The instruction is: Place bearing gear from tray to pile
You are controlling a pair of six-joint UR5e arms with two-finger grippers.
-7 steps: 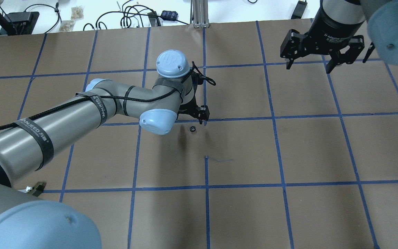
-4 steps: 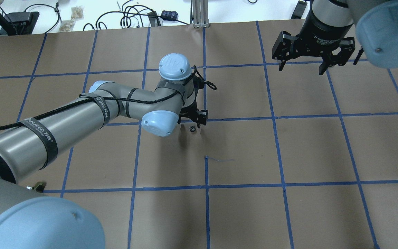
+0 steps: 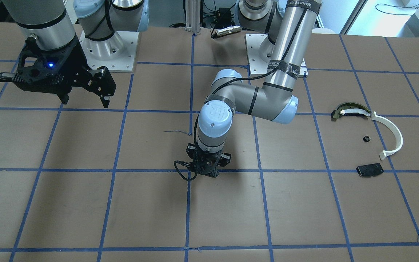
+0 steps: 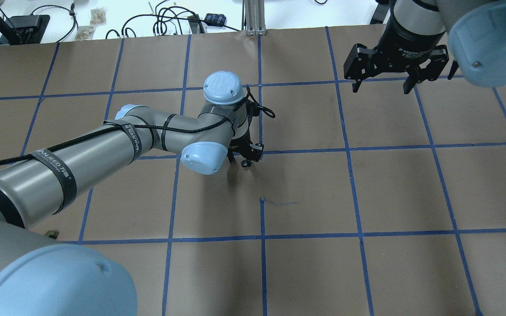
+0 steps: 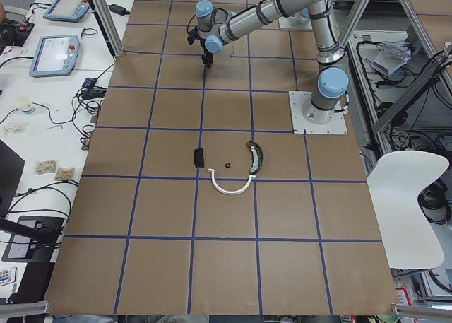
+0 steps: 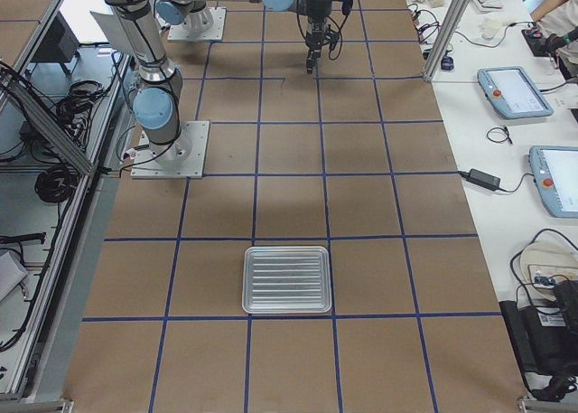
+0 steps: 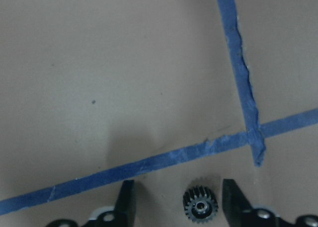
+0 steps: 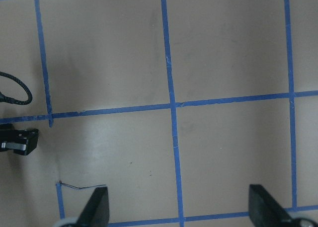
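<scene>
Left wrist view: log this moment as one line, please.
left pincer: open, straddling small black toothed gear | gear: flat on brown paper-covered table, not yet gripped | right pincer: open, empty

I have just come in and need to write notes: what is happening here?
The left gripper, open, is low over the table with a small black gear lying between its fingers, not yet gripped. The right gripper hangs open and empty above the table. The pile lies apart, toward the robot's left end of the table.
</scene>
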